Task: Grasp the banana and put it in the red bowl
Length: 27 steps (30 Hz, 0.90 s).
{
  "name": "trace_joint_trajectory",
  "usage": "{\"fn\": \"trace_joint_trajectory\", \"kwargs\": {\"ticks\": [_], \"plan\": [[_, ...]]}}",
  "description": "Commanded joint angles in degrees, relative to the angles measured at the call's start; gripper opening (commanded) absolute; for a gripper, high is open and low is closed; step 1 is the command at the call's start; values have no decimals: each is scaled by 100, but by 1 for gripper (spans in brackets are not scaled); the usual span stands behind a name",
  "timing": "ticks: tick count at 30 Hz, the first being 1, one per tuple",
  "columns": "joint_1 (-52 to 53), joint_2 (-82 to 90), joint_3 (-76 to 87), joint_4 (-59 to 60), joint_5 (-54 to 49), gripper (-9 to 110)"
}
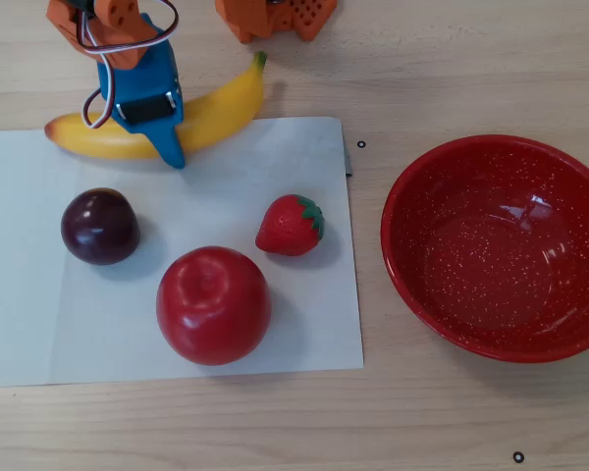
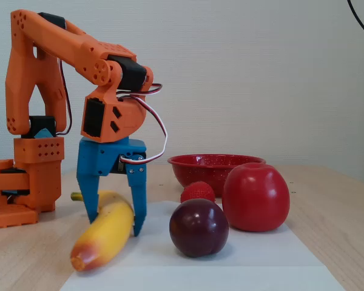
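Note:
The yellow banana (image 1: pixel 221 98) lies along the far edge of the white paper, its green stem pointing up and right in the overhead view. My blue gripper (image 1: pixel 162 132) straddles its middle and is shut on it. One finger presses the near side; the other is hidden behind the fruit. In the fixed view the gripper (image 2: pixel 115 223) clamps the banana (image 2: pixel 103 239) from both sides, the orange-red end low near the table. The red bowl (image 1: pixel 402 196) sits empty on the right in the overhead view. It shows far back in the fixed view as the red bowl (image 2: pixel 212 162).
On the white paper (image 1: pixel 304 314) sit a dark plum (image 1: pixel 99 226), a red apple (image 1: pixel 213 304) and a strawberry (image 1: pixel 291 225). In the fixed view the plum (image 2: pixel 198 227) and apple (image 2: pixel 255 197) stand right of the gripper. The orange arm base (image 2: pixel 24 182) is at left.

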Motion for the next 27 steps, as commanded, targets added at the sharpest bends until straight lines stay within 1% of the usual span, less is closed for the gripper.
{"fn": "trace_joint_trajectory", "kwargs": {"ticks": [1, 7, 20, 27], "plan": [[-167, 571, -694, 580, -202, 0], [-62, 677, -1837, 1767, -896, 0], [325, 606, -4096, 3709, -1740, 0], [940, 703, -4605, 3753, -2303, 0]]}}
